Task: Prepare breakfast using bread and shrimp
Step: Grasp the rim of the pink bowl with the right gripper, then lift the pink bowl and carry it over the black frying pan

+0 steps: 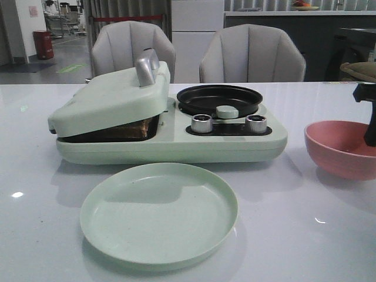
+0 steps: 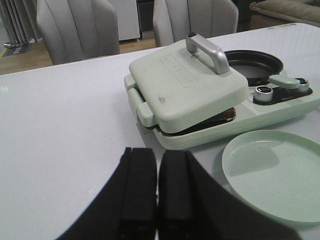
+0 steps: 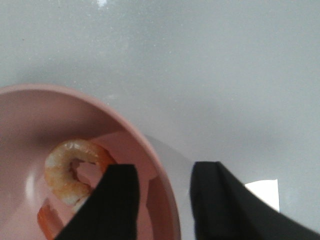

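The bread lies inside the pale green breakfast maker, under its tilted, nearly closed lid; only a brown crust edge shows. A curled orange-pink shrimp lies in the salmon-pink bowl, with another orange piece beside it. My right gripper is open above the bowl's rim, one finger over the inside near the shrimp, the other outside. It holds nothing. My left gripper is shut and empty over bare table, short of the maker's lid side.
A black round pan with a green knob sits on the maker's right half, behind two silver dials. An empty pale green plate lies in front of the maker. Two grey chairs stand behind the table.
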Robot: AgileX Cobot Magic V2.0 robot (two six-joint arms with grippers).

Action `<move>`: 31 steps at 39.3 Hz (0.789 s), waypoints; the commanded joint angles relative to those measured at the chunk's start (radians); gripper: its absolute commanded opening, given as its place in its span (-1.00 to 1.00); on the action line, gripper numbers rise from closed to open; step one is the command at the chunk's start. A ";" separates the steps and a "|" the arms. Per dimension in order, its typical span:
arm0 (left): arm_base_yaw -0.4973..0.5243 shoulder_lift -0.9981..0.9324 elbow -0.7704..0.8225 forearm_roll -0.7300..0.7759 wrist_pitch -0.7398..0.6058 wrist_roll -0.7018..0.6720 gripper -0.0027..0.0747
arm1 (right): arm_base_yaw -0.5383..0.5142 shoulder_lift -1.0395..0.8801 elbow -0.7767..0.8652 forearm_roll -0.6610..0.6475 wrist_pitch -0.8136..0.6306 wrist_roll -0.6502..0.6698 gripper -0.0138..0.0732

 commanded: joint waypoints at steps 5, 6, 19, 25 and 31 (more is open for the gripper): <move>-0.005 0.011 -0.025 -0.006 -0.072 -0.005 -0.64 | -0.006 -0.033 -0.063 0.012 0.006 -0.015 -0.38; -0.005 0.011 -0.025 -0.006 -0.072 -0.005 -0.64 | -0.006 -0.034 -0.070 0.012 0.011 -0.015 -0.37; -0.005 0.011 -0.025 -0.006 -0.072 -0.005 -0.64 | -0.006 -0.064 -0.224 0.042 0.059 -0.014 -0.37; -0.005 0.011 -0.025 -0.006 -0.072 -0.005 -0.64 | -0.006 -0.064 -0.310 0.164 0.061 -0.014 -0.37; -0.005 0.011 -0.025 -0.006 -0.072 -0.005 -0.64 | -0.006 -0.063 -0.356 0.371 0.002 -0.016 -0.37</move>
